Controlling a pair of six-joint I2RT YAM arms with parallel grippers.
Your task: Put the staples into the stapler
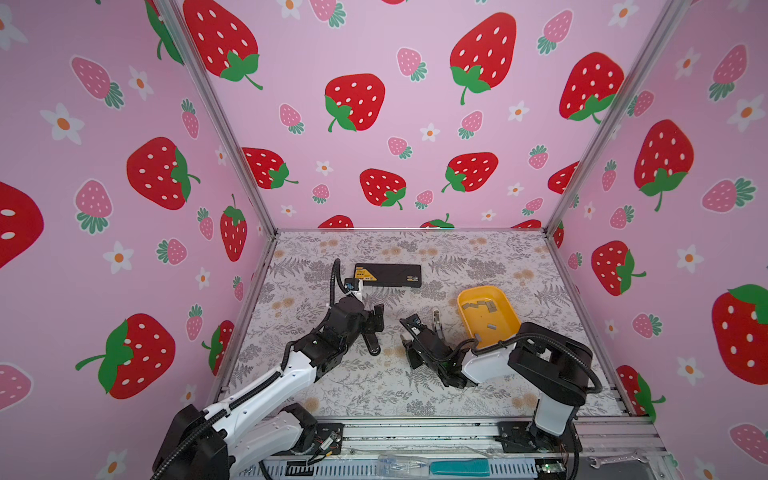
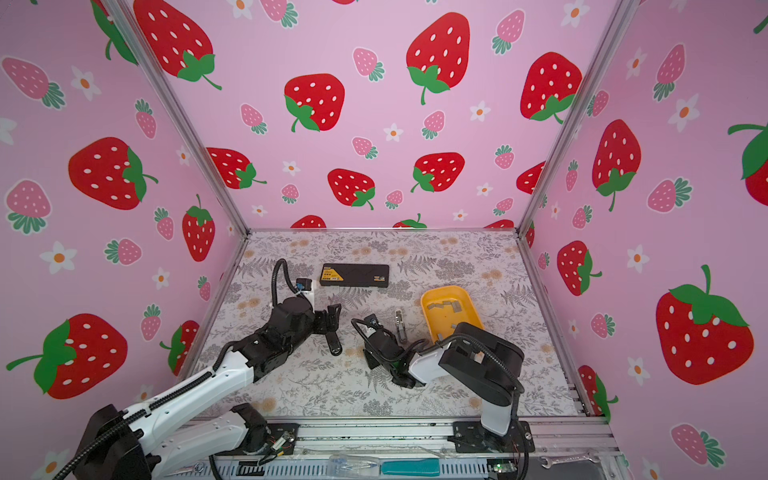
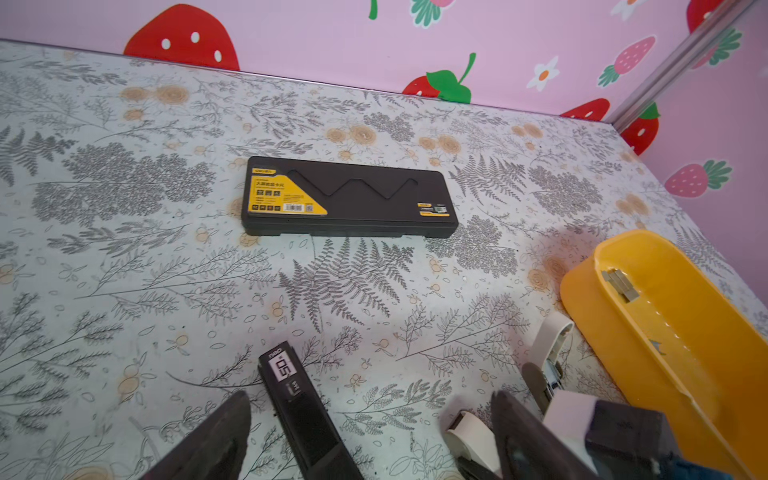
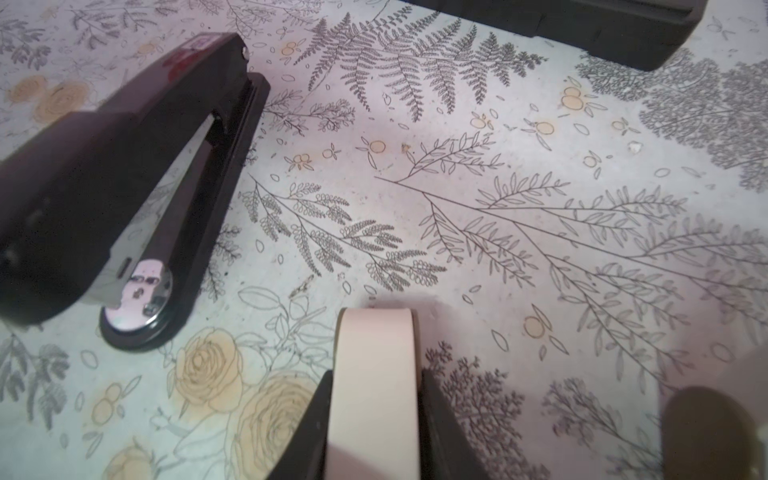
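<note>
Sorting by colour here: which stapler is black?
The black stapler, lying by the open left tool. The small stapler beside the yellow tray and the gripped stapler in the right tool are whitish.

Both top views: bright, even light; we note wide-angle stretching of the walls point(image 1: 104, 208) at 9 and 3 o'clock and faint soft shadows under the arms point(image 1: 291, 374) on the worktop point(image 1: 374, 395). Left wrist view: sharp at mid-distance, the fingers point(image 3: 216, 440) of the left hand point(image 3: 370, 436) defocused. Right wrist view: dimmer, pink-tinted; the black stapler point(image 4: 124, 174) is blurred, its chrome plate point(image 4: 137, 299) glares; the whitish stapler point(image 4: 374, 374) is soft.
</note>
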